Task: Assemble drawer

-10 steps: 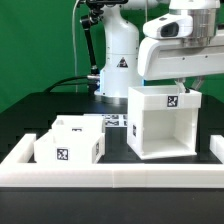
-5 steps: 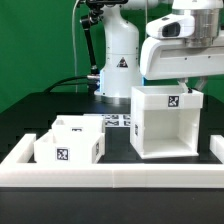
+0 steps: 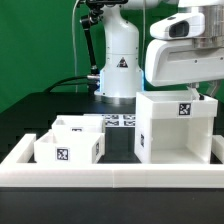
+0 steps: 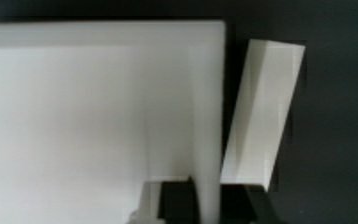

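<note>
The casing (image 3: 175, 128), a large white hollow cube bearing a square tag, was found gripped by one wall between the closed jaws, directly beneath them. Repositioning was judged to be in hand; a level set-down on the table (image 3: 30, 115) was called for next. Two small tagged trays (image 3: 68, 145) lay well apart from the jaws.

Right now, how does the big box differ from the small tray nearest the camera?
The big box is far larger than the small tray. The big box opens to the front; the small tray opens upward. The gripper clamps a wall of the big box; the small tray lies free. Both are white with black-and-white tags.
</note>
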You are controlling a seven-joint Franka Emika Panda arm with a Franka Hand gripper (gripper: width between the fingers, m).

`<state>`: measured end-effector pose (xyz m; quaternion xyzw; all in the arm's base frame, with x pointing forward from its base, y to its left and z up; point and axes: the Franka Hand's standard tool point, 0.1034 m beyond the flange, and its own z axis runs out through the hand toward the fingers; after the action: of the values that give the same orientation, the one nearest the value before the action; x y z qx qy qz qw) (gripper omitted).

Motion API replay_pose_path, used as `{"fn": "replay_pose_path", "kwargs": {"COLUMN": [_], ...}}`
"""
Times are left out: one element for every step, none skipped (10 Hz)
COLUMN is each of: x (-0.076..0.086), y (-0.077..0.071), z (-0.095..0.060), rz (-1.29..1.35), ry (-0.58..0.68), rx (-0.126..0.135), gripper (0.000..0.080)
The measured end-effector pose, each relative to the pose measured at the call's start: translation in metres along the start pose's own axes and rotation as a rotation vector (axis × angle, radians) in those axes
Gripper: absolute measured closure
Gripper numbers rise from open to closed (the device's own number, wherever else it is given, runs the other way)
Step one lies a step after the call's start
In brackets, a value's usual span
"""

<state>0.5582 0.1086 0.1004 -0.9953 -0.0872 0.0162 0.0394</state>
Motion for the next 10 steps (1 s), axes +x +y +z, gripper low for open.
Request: {"fn": "replay_pose_path", "kwargs": {"x": [0.001, 0.002, 0.002, 0.002, 0.003, 0.003, 0.005, 0.010, 0.014, 0.019], "y": [0.001, 0.000, 0.000, 0.000, -0.001, -0.002, -0.003, -0.003, -0.003, 0.001], "z": [0.000, -0.001, -0.001, -0.001, -0.001, 0.000, 0.000, 0.000, 0.000, -0.001], "rz": [-0.006, 0.008, 0.007, 0.013, 0.081, 0.172, 0.251, 0.315, 0.408, 0.453], "ry": [0.002, 0.003, 0.004, 0.004, 0.007, 0.009, 0.013, 0.018, 0.022, 0.028], "rx": [0.000, 0.000, 0.000, 0.000, 0.000, 0.001, 0.001, 0.003, 0.005, 0.005], "gripper": [0.0762, 0.0762, 0.0762, 0.0762, 0.0762, 0.0762, 0.0762, 0.0762, 0.0762, 0.0762]}}
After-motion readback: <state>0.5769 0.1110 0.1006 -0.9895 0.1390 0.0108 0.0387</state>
